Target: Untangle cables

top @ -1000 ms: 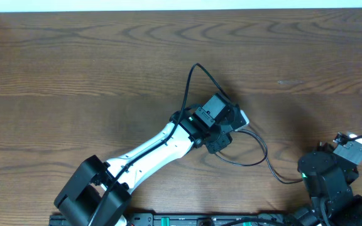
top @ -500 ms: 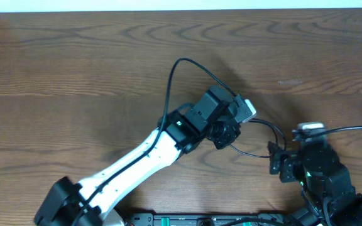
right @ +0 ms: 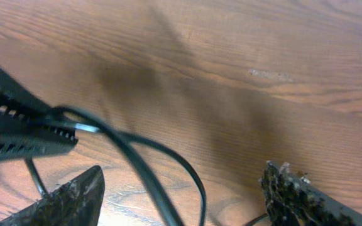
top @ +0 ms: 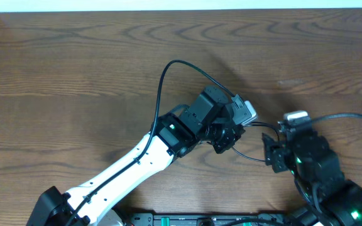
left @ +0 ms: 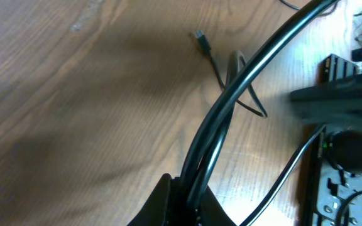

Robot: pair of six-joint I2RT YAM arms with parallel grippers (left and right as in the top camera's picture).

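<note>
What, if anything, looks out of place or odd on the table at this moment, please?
Nothing is spilled or visibly damaged. Two small things stand out: a pale scuff mars the table, and the black cable seems raised off it, pinched in the left gripper and passing through the open right gripper.

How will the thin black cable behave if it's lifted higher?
Probably floppy: the black cable hangs in loose curves from the left gripper, so it should sag and trail. Likely light, being very thin. Its small plug end may drag or snag.
</note>
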